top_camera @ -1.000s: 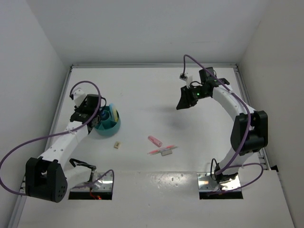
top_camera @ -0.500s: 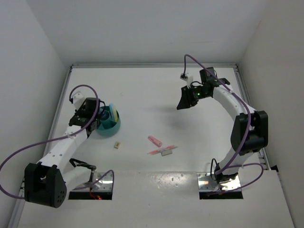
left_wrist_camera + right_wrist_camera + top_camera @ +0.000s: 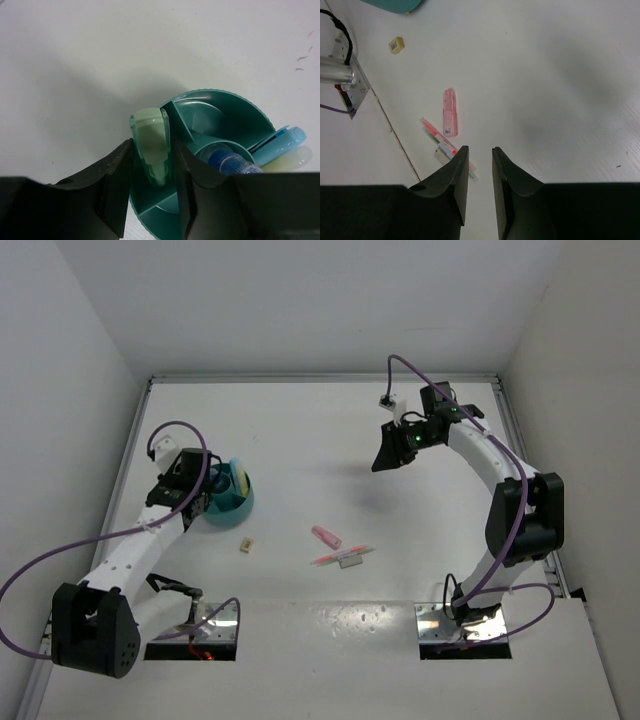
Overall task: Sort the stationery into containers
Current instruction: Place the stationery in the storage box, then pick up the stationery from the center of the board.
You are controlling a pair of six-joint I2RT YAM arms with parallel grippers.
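The left hand is right over the one cup. One green piece stands in the cup, just between this hand's two fingers. I cannot tell if the fingers pinch it or only sit beside it. Three sticks are in the cup too, off to the hand's right side: one blue stick with a dark cap, one light-blue stick and one yellow stick.

The right hand is up in the air, well apart from the cup. Its two fingers are a little apart and nothing is between them. Four things lie loose on the table. One grey block lies against the red pen. One pink piece and one red pen lie side by side, just past its fingertips and a bit to the left. One eraser lies farther off the same way.
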